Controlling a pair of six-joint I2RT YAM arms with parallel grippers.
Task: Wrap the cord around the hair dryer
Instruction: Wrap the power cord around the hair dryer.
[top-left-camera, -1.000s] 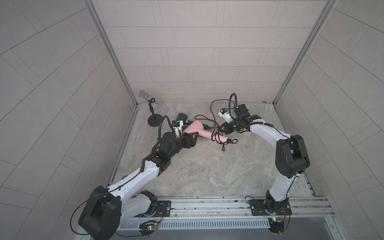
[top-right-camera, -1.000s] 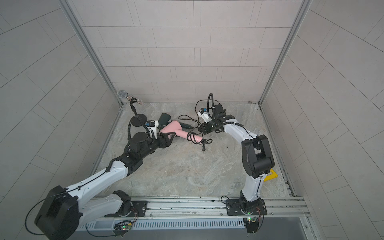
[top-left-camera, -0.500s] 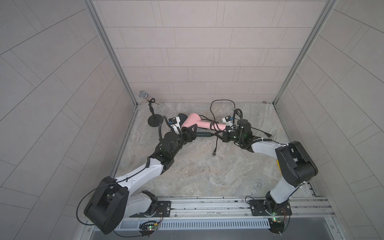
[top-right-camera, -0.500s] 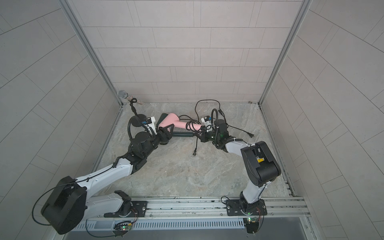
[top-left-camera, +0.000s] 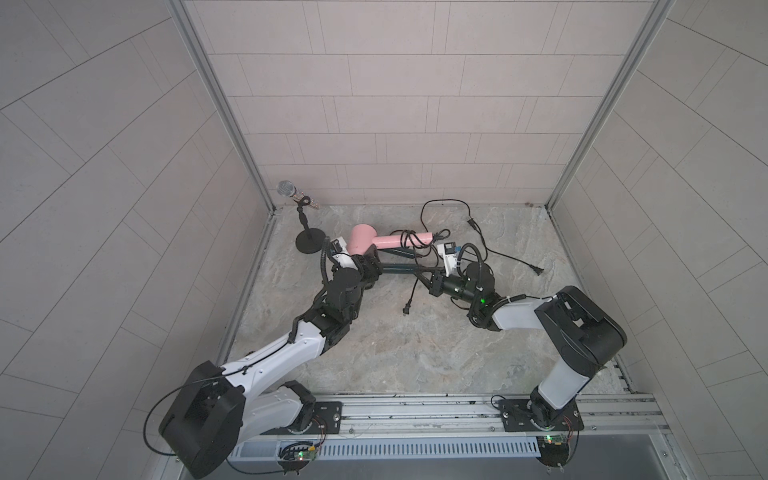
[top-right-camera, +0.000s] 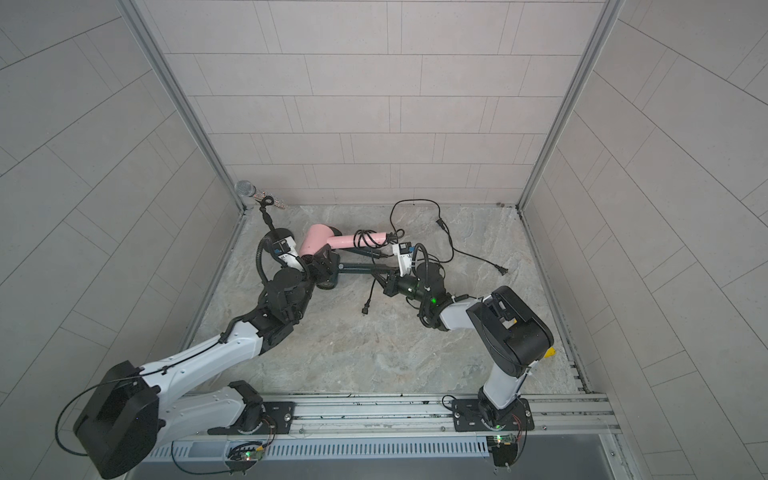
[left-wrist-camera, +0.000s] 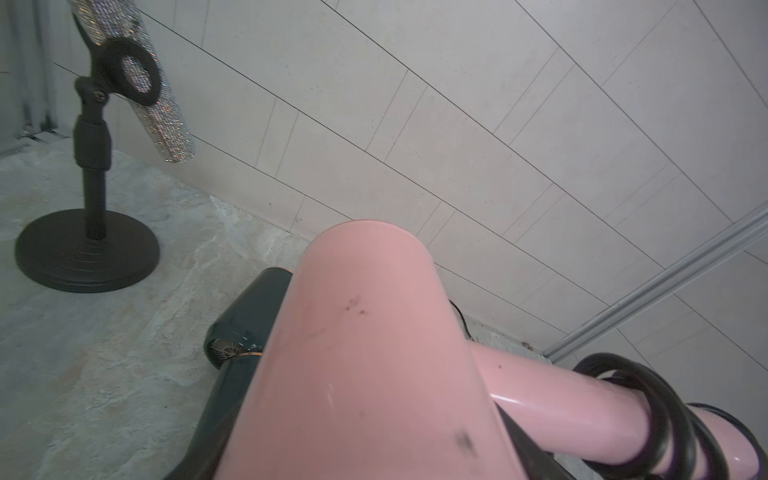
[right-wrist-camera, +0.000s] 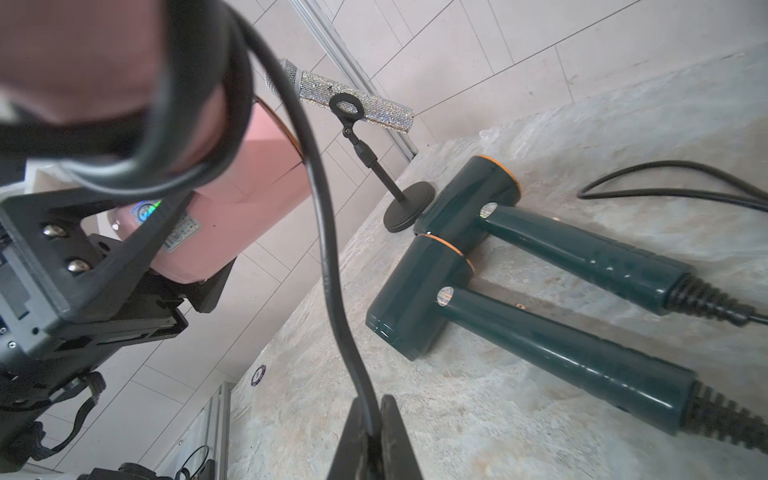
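The pink dryer (top-left-camera: 360, 239) is held above the tabletop (top-left-camera: 374, 353) by its head, which is clamped in the left tool (top-left-camera: 367, 255). Several loops of cord (right-wrist-camera: 328, 249) are wound round its handle, and a loose stretch is pinched in the closed right tool (right-wrist-camera: 374, 409). Two green dryers (right-wrist-camera: 561, 353) are laid beneath.

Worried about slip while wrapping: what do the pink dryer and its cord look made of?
The pink dryer looks like glossy hard plastic: bright highlights streak its handle, with dark scuffs on the body. The cord seems to have matte black rubbery insulation: it bends smoothly with little glare.
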